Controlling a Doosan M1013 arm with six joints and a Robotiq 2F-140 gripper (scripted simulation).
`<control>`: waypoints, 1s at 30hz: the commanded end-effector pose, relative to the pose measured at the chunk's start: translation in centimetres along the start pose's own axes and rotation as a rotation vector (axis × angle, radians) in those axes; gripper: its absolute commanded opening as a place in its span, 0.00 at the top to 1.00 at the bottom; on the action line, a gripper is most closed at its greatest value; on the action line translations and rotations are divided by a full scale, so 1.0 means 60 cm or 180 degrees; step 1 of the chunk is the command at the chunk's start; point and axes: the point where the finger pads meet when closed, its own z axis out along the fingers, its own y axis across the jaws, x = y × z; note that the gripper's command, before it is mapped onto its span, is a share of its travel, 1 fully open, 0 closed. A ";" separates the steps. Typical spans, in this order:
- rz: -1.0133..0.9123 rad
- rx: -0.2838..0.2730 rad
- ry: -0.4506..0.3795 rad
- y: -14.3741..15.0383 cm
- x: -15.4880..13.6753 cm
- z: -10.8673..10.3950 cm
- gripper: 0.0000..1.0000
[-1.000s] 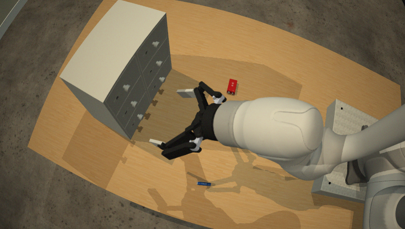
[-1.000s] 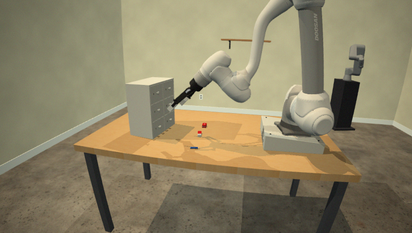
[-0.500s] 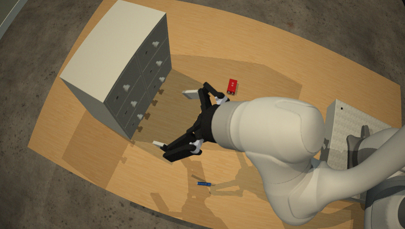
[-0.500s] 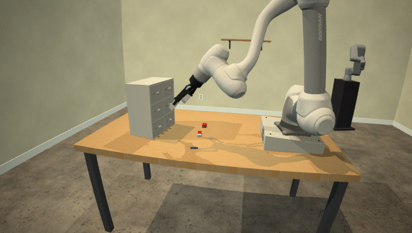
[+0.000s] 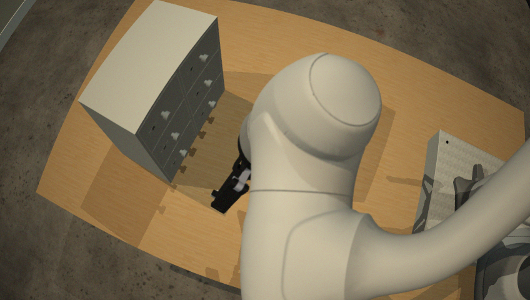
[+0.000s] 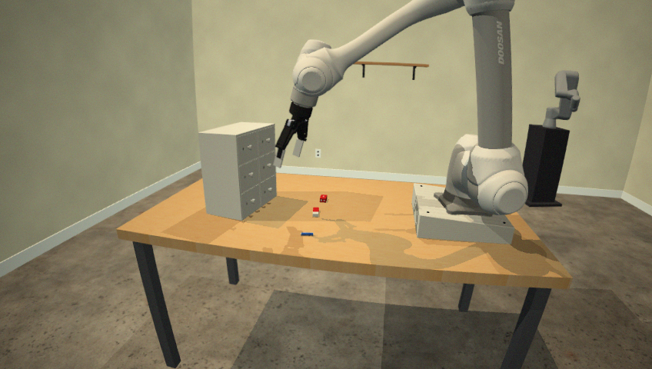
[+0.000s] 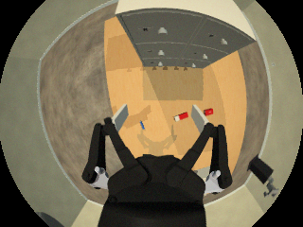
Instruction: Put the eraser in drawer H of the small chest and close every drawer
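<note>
Gripper (image 5: 220,203) (image 6: 287,161) (image 7: 159,110) wide open, nothing held, above table (image 5: 372,48) (image 6: 366,256) (image 7: 128,90). Red-and-white block, probably eraser (image 6: 315,211) (image 7: 181,116), on table between blue item (image 6: 307,234) (image 7: 142,125) and red block (image 6: 323,198) (image 7: 208,112). Drawers look shut.

Wrist section of the arm (image 5: 315,111) (image 6: 315,75) — found swung up and over the gripper (image 6: 289,158) (image 7: 158,115), having sloped off behind it earlier. Gripper now points more steeply downward. From the top, the red toy (image 6: 323,198) (image 7: 208,112) and blue stick (image 6: 307,234) (image 7: 142,125), formerly visible beyond the gripper's two sides, are hidden — the arm covers both.
</note>
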 end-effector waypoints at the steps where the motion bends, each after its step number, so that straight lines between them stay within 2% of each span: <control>1: -0.0045 0.0092 -0.0506 0.015 -0.003 -0.009 0.00; 4: -0.0047 0.0091 -0.0646 0.016 -0.007 -0.017 0.00; 15: -0.0050 0.0089 -0.0902 0.016 -0.014 -0.031 0.00; 30: -0.0051 0.0089 -0.0962 0.016 -0.016 -0.034 0.00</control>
